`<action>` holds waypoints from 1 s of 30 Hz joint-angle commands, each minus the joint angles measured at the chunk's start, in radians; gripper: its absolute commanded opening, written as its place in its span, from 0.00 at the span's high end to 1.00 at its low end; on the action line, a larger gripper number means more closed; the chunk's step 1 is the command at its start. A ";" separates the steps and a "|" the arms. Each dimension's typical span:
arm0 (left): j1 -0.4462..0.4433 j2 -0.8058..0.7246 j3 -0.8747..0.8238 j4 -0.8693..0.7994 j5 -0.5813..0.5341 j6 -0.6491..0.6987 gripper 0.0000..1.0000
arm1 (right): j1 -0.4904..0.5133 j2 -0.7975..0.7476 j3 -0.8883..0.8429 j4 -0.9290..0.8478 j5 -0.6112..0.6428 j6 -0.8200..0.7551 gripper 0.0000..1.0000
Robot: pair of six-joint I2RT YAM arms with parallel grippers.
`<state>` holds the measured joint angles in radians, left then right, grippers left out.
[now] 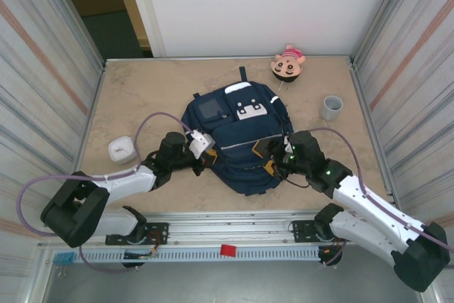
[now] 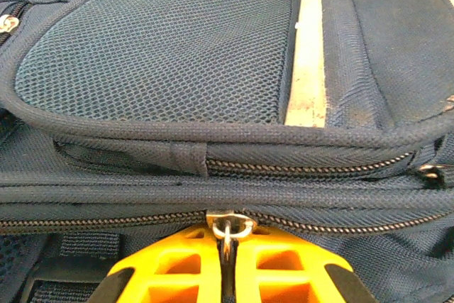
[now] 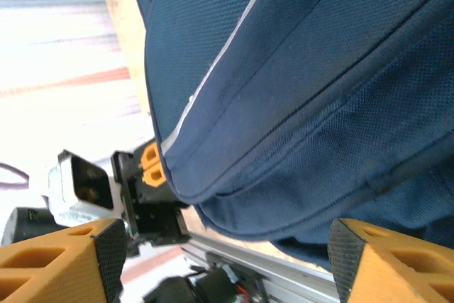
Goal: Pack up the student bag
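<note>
The bag (image 1: 237, 143) lies flat in the middle of the table (image 1: 142, 97), between the two arms. The left gripper (image 2: 227, 250) is clenched on a zip pull (image 2: 228, 226) at the bag's edge, and the right gripper (image 3: 227, 253) stands released, fingers wide apart beside the right side. The step looks like working the zip. Next, the right gripper should probably pin the fabric while the left draws the pull along.

Bright even light, soft shadows, blown-out glare in right wrist view
</note>
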<state>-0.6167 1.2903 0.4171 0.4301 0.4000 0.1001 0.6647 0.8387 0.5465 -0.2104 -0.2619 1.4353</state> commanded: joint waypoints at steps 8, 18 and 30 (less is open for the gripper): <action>-0.002 0.006 0.045 0.058 -0.006 -0.025 1.00 | 0.065 0.078 -0.058 0.189 0.115 0.184 0.24; 0.000 0.003 0.051 0.068 -0.006 -0.031 1.00 | 0.074 0.040 -0.002 -0.114 0.212 0.157 0.15; 0.000 -0.012 0.057 0.071 0.004 -0.047 1.00 | 0.027 0.083 -0.045 0.154 0.145 0.152 0.21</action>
<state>-0.6167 1.2976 0.4282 0.4442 0.3996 0.0639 0.7040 0.9012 0.5121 -0.1761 -0.1070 1.6028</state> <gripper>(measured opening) 0.089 0.800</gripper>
